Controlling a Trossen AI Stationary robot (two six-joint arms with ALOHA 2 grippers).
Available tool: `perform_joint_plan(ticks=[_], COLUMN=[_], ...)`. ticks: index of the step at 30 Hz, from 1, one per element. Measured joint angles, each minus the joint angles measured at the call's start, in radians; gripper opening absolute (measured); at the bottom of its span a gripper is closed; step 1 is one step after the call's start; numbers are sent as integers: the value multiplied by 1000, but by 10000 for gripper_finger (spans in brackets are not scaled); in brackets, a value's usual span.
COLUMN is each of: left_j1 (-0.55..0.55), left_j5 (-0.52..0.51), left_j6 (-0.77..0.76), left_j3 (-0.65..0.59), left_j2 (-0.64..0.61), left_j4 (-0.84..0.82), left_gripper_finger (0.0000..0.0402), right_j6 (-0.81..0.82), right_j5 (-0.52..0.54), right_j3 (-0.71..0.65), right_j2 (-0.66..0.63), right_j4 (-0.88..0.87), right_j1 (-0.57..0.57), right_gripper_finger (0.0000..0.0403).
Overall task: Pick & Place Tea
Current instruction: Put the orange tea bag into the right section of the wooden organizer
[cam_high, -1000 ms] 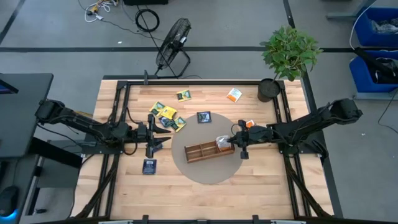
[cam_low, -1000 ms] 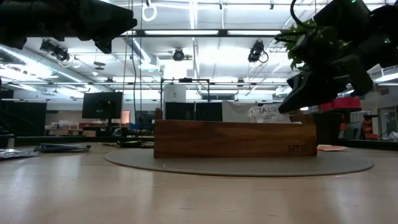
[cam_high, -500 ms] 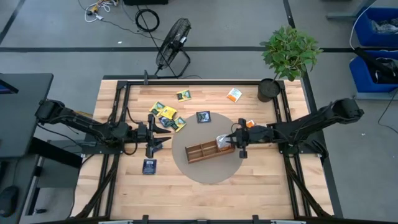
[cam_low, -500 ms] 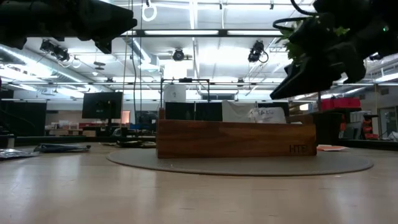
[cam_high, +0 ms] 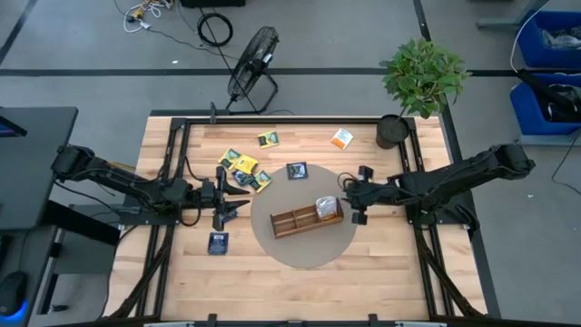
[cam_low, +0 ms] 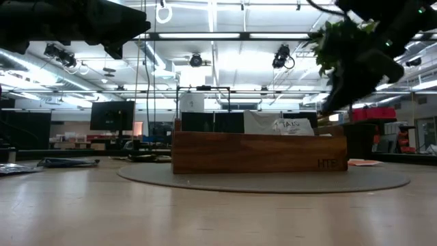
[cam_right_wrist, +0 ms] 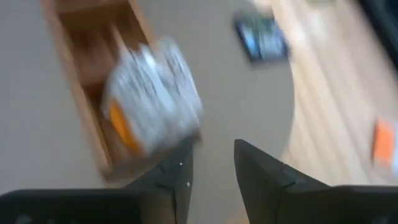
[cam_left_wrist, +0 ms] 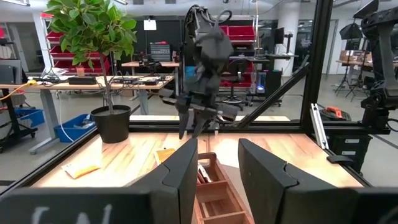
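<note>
Tea sachet [cam_high: 325, 207] lies in tray [cam_high: 300, 221], beside right hand [cam_high: 356, 194] (parted, empty)

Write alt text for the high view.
Seen from above, the right gripper hangs open beside a wooden tray holding a pale sachet, on a round mat. The left gripper waits near loose tea sachets.

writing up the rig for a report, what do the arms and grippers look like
Both arms are dark, jointed and slender, with black cabling along them. The left gripper and right gripper each end in two dark, flat-faced fingers that taper toward the tips. No markings are legible.
</note>
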Motion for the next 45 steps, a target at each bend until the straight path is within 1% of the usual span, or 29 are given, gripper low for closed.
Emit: perform_joint_plan(ticks=[4,10,13,18,23,26,28,32,39,45], left_j1=[0,0,0,0,0,0,0,0,-3,-3], left_j5=[0,0,0,0,0,0,0,0,4,4], left_j6=[7,8,11,15,31,27,26,26,19,19], left_j3=[0,0,0,0,0,0,0,0,0,0], left_j2=[0,0,1,1,1,1,1,1,1,1], left_j4=[-15,-22,-22,-24,-24,-25,-29,-33,-70,-75], left_gripper_finger=[122,122,122,122,122,122,122,122,122,122], right_j6=[150,386,524,679,766,794,791,731,692,669], right_j5=[14,122,117,103,95,86,86,81,56,-16], right_j3=[-18,-46,-46,-83,-184,-232,-251,-273,-277,-347], right_j2=[-6,-40,-68,-113,-153,-177,-191,-206,-206,-206], right_j4=[-107,-281,-344,-372,-344,-309,-253,-137,-168,-74], right_j1=[-2,-3,-17,-41,-83,-114,-133,-174,-255,-308], right_gripper_finger=[125,127,136,162,186,197,203,212,208,208])
